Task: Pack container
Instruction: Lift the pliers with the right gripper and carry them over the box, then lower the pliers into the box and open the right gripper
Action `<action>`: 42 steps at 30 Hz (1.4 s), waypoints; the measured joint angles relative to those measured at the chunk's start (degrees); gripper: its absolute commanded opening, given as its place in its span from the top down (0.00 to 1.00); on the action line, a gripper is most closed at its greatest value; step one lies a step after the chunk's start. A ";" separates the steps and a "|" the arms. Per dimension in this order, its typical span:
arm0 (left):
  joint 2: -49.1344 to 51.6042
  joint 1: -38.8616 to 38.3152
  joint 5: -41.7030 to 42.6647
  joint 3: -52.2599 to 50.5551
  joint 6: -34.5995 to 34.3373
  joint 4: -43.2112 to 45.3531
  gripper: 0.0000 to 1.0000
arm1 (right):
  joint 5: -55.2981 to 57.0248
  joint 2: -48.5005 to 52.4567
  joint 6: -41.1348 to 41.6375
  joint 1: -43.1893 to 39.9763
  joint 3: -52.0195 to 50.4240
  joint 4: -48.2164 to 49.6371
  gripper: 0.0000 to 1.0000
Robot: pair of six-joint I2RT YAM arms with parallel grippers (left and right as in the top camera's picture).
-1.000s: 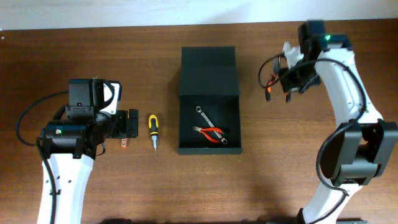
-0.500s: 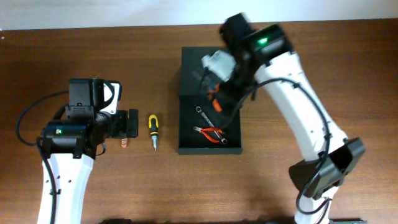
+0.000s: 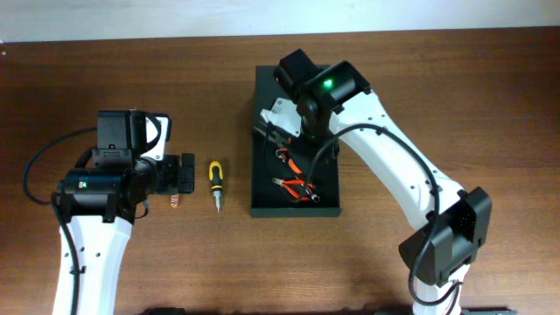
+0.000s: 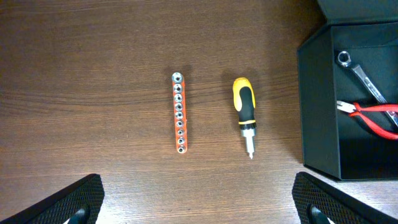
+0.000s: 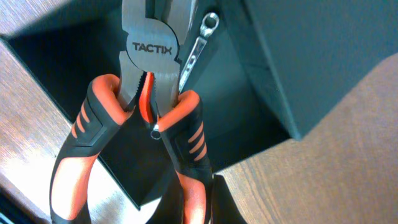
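Looks like a robotics lab bench with a workshop flavour: wood-grain table (image 3: 420, 79), pale wall strip (image 3: 175, 17) along the top edge, white left arm (image 3: 87, 254) and right arm (image 3: 394, 175) — plus hand tools: screwdriver (image 3: 214, 179), bit rail (image 4: 179, 112), pliers (image 5: 152, 46), black container (image 4: 317, 106).

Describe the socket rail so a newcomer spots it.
Find the dark open container. Left of it on the table lies a yellow-black screwdriver, then the socket rail. It alone is a thin orange strip of small silver sockets.
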 measured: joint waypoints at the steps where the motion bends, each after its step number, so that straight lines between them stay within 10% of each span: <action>1: 0.00 0.00 0.02 0.00 0.02 0.02 0.01 | 0.04 0.02 -0.11 0.00 -1.25 0.46 0.96; 42: 0.00 0.00 0.02 0.00 0.02 -1.40 0.01 | -3.78 1.11 2.10 0.00 -23.45 20.92 0.96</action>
